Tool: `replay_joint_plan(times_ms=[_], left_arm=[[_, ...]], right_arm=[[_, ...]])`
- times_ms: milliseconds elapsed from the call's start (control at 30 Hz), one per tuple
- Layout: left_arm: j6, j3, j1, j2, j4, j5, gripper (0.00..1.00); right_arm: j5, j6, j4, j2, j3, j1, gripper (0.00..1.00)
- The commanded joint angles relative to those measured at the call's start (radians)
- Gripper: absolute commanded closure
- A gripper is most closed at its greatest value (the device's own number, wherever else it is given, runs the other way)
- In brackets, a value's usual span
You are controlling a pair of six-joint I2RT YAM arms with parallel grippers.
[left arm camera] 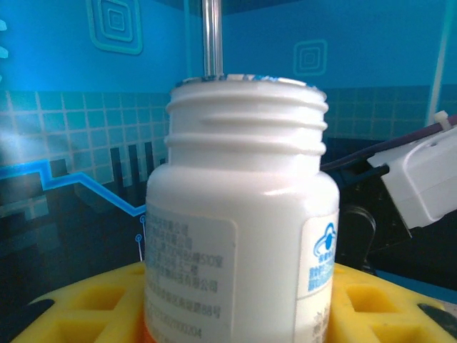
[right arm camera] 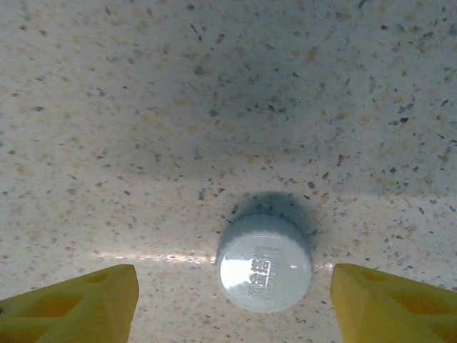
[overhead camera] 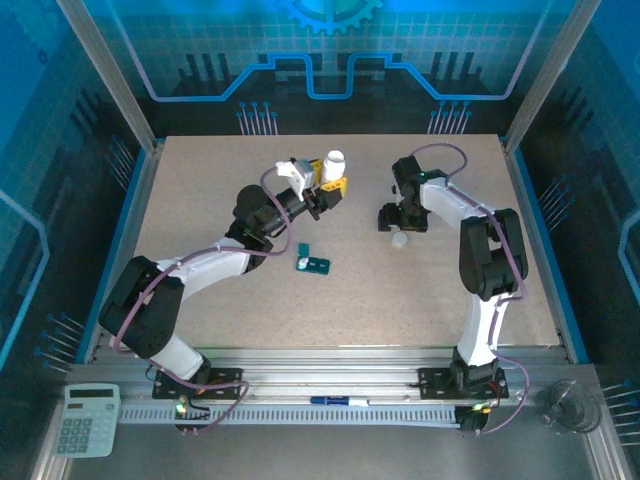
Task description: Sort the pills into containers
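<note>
Bottle [overhead camera: 336,160] stood upright in the left gripper [overhead camera: 333,183], on the far side of the pill box [overhead camera: 313,263] and slightly to its right, well apart from it. Left wrist view: yellow fingers [left arm camera: 86,314] clamped on the lower body of the bottle, threaded neck bare, no cap on it. The mouth pointed up, so the bottle's long axis was vertical.

Pill box lay flat on the table [overhead camera: 200,180], near the middle, its long side running roughly left to right in the top view. Its left-end compartment was open and held something white.

Key relation: from the left fingers the box lay toward the arm bases and lower. Judgement: the bottle must come back over the box and tip mouth-down toward it. The left gripper was the nearer one.

Right gripper [overhead camera: 398,220] hung to the right of the pill box and a little beyond it. The white cap [overhead camera: 400,239] sat on the table just on its near side. Right wrist view: cap [right arm camera: 264,271] top-up between the two yellow fingers [right arm camera: 86,300], both spread with clear table either side, so released and gripping nothing.

View differences: only the top view placed bottle, box and cap together. The left wrist alone showed the bare threads. The right wrist alone showed the gaps beside the cap.
</note>
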State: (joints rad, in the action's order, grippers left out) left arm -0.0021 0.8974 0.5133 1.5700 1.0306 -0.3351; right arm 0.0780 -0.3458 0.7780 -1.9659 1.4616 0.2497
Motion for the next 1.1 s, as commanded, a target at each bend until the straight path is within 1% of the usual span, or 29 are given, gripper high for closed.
replay_joint_plan(times_ms=[0,700,1067], left_arm=[[-0.015,-0.014,-0.008,0.010,0.062,-0.047,1.00],[-0.043,-0.017,-0.006,0.036,0.046,-0.073,1.00],[-0.045,-0.026,-0.006,0.041,0.036,-0.074,1.00]], right_arm=[[0.033,0.013,0.039,-0.028,0.012,0.006,0.28],[0.037,0.021,-0.014,-0.084,-0.033,-0.001,0.37],[0.032,0.031,-0.029,-0.099,-0.034,-0.005,0.44]])
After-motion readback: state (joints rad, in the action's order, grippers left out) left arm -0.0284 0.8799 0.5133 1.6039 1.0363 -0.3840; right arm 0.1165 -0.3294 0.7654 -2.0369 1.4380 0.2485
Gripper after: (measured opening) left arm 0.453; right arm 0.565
